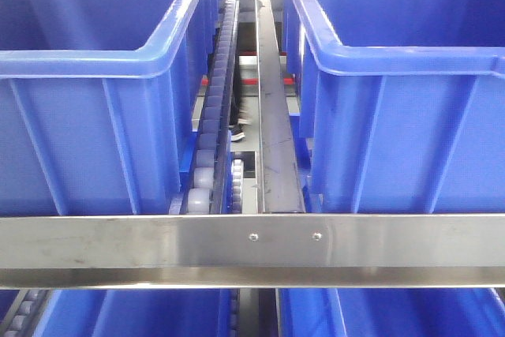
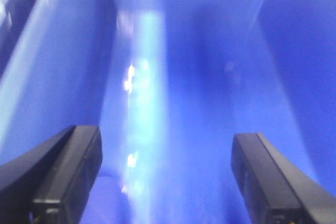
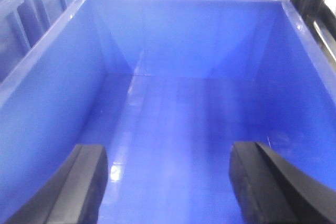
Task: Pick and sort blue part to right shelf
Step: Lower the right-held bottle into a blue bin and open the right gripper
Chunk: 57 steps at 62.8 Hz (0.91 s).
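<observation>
No blue part in view. Both our grippers, left [image 2: 167, 177] & right [image 3: 168, 182], gape wide, empty, over blue bins [image 3: 47, 72]. Prob rigid, light, slick plastic; grip flat sides.

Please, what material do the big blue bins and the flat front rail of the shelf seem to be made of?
The blue bins look like moulded plastic, smooth and slightly glossy: rounded rims, ribbed walls and soft light reflections on the bin floor. The front rail looks like stainless steel with a brushed, shiny finish: grey metallic sheen and two small screws.
</observation>
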Each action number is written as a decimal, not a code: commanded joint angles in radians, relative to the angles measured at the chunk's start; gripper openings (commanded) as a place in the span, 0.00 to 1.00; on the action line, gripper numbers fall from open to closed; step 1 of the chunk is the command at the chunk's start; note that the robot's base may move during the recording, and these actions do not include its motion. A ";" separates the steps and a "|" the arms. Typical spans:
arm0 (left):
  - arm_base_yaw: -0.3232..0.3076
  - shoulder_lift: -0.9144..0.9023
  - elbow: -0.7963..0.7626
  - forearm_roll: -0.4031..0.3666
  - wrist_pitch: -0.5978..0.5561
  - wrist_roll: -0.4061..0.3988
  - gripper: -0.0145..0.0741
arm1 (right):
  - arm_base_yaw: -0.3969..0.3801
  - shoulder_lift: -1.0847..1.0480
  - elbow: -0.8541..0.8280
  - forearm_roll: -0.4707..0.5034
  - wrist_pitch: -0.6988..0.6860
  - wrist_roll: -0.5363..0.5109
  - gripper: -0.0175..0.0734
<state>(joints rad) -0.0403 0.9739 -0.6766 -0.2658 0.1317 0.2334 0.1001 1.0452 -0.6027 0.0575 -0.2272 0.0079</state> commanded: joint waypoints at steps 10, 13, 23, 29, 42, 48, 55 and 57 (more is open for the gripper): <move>-0.001 -0.011 -0.118 -0.011 -0.013 -0.003 0.69 | -0.004 -0.032 -0.039 0.002 -0.061 -0.008 0.69; -0.001 -0.011 -0.130 -0.011 0.005 -0.003 0.60 | -0.004 -0.045 -0.039 0.002 -0.056 -0.008 0.62; -0.001 -0.013 -0.152 -0.011 0.018 -0.003 0.29 | -0.004 -0.079 -0.039 0.002 -0.057 -0.008 0.31; -0.001 -0.013 -0.153 -0.011 0.035 -0.003 0.30 | -0.004 -0.086 -0.039 0.002 -0.069 -0.008 0.25; -0.001 -0.052 -0.151 -0.011 0.061 -0.003 0.30 | -0.005 -0.126 -0.039 0.002 -0.016 -0.008 0.25; -0.001 -0.095 -0.140 -0.011 0.041 -0.003 0.30 | -0.005 -0.167 -0.034 0.002 0.023 -0.008 0.25; -0.001 -0.159 -0.094 -0.011 -0.008 -0.004 0.30 | -0.005 -0.215 -0.023 0.002 0.050 -0.008 0.25; -0.001 -0.177 -0.079 -0.011 -0.021 -0.004 0.30 | -0.005 -0.235 -0.014 0.002 0.048 -0.008 0.25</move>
<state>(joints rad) -0.0403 0.8443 -0.7579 -0.2658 0.2199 0.2334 0.1001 0.8558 -0.6006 0.0575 -0.1063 0.0079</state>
